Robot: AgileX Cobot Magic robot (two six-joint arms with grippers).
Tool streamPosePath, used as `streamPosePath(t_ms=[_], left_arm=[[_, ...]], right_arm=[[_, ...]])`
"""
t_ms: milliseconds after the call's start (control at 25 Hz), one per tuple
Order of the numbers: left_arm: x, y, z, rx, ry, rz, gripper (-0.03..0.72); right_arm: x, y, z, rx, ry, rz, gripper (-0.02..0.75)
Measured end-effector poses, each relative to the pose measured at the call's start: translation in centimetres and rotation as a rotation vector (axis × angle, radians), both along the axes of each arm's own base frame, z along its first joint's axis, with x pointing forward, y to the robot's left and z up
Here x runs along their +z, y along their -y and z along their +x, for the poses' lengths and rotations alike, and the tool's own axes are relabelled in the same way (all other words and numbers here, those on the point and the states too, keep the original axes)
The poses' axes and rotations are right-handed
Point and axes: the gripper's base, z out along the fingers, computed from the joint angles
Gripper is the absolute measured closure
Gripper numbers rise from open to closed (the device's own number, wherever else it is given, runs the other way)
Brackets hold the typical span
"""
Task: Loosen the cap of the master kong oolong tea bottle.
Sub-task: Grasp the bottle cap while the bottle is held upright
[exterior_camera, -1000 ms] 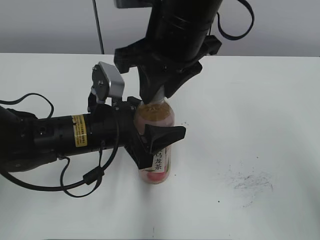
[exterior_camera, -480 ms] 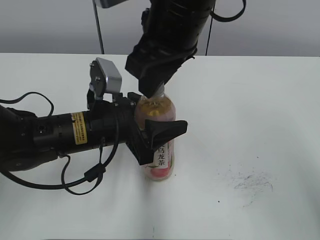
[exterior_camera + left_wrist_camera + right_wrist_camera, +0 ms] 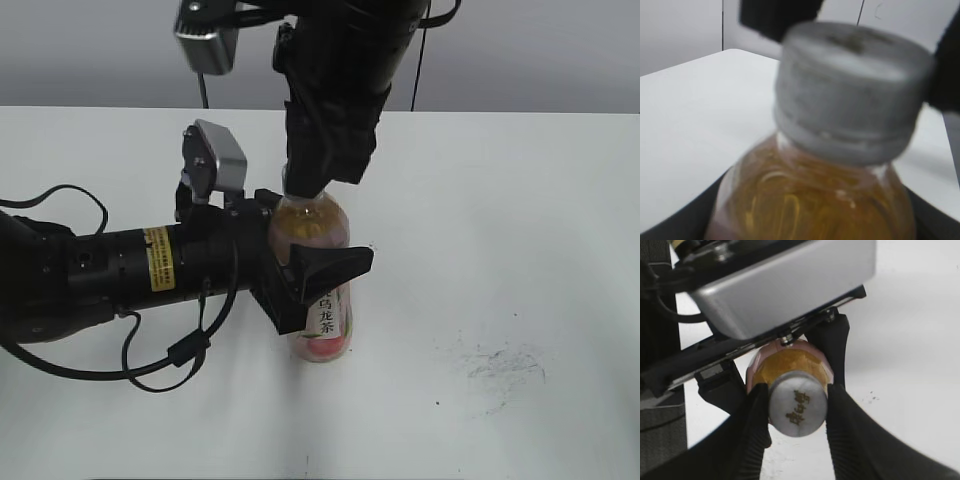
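my left claw [image 3: 305,275] is pinched around the body of the slim clear plastic bottle of amber tea with its pink-and-white label [image 3: 318,290], holding it upright on the white desk [image 3: 520,230], roughly midway between the left and right edges and nearer the front edge. my right claw [image 3: 798,412] comes down from above, its two black fingers [image 3: 757,420] pressed against opposite sides of the small round grey ribbed plastic cap [image 3: 797,410], which sits on the bottle's neck. dark characters show on the cap's top. in the left wrist view the cap [image 3: 852,90] looks blurred.
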Motion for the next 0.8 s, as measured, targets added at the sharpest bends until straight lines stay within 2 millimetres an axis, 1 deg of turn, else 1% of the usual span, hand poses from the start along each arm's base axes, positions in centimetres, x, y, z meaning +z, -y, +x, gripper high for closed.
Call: streamPosePath(t_ms=[120,200,320,480,600,720,800], left_arm=[[-0.09,-0.02,0.01,-0.001,0.009,0.014,0.240],[-0.17,-0.05,0.00,-0.002,0.024,0.027,0.240],[-0.21,-0.09,0.08,0.006,0.033,0.036,0.240],[-0.23,-0.22,0.23,0.018,0.032,0.037,0.240],[-0.23,-0.22,0.24,0.019,0.033,0.038,0.240],[-0.25,-0.20,0.17,0.008,0.040,0.042,0.240],[-0.25,-0.17,0.09,-0.002,0.047,0.045,0.240]], right_arm=[[0.01,-0.03,-0.02,0.140,0.047,-0.013,0.478],[-0.02,-0.04,-0.01,0.188,0.064,-0.018,0.488],[-0.07,-0.20,0.06,0.240,0.079,-0.023,0.571],[-0.32,-0.46,0.30,0.310,0.103,-0.032,0.591],[-0.33,-0.43,0.34,0.293,0.101,-0.034,0.577],[-0.13,-0.33,0.28,0.193,0.071,-0.023,0.547],[0.00,-0.23,0.20,0.125,0.051,-0.016,0.512]])
